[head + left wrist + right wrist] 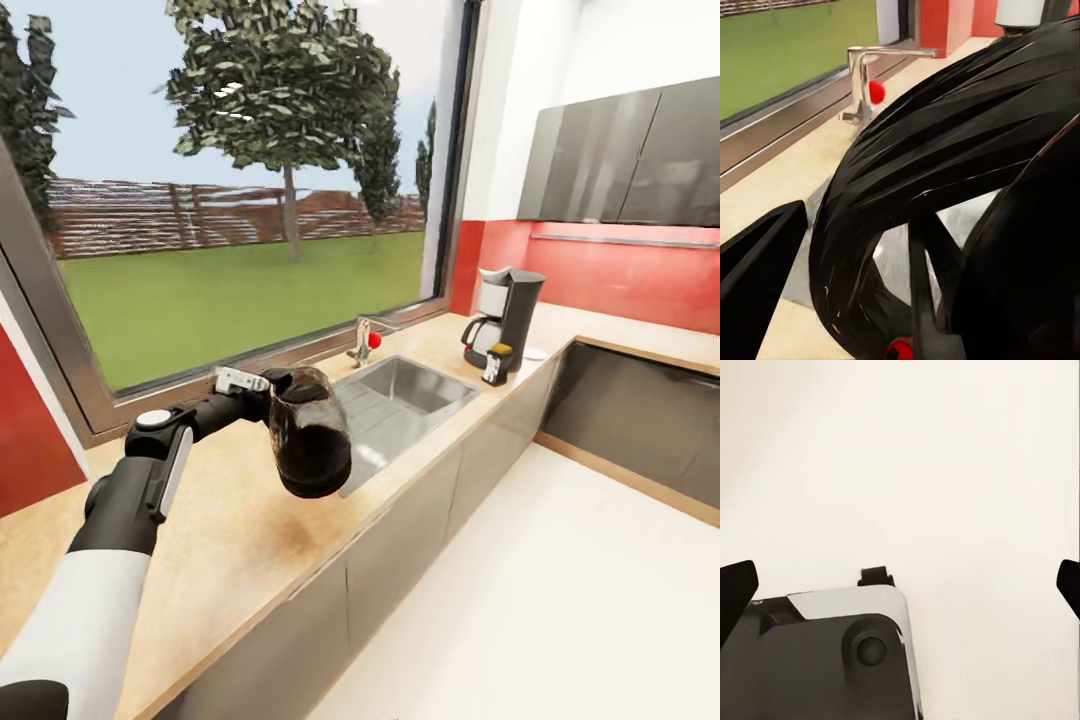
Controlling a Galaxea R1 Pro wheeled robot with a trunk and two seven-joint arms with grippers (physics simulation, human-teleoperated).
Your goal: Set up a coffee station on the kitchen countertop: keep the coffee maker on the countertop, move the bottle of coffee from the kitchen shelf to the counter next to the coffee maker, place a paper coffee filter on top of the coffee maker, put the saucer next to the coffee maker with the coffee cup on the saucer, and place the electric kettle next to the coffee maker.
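Head view: left gripper (pixel 268 392) is carrying a dark, glossy black rounded electric kettle (pixel 310 432), clenched on what looks like its handle side, and holding it in the air over the light wooden countertop (pixel 230 540) w/ its front edge just beside the steel sink (pixel 400 400). Black-and-white drip coffee maker (pixel 503 318) is standing well apart, further along the counter past the sink, near the red backsplash corner; a small black-yellow item (pixel 495 364) is sitting just in front of it, too small to ID.

Left wrist cam: kettle body (pixel 967 172) is filling most of the frame, chrome tap w/ red knob (pixel 866 82) behind it.

Right wrist cam: right gripper's dark fingertips (pixel 733 592) are sitting wide apart at the frame edges, released, nothing btwn them, above pale floor and part of the robot base (pixel 832 660).

Judgement: step in hand is the kettle carry. To do it well: keep the kettle upright and high enough to pass over the tap and sink, probably roll the base closer since the maker looks beyond reach, aim for bare counter beside the maker, not the small item, and lower flat before letting go.
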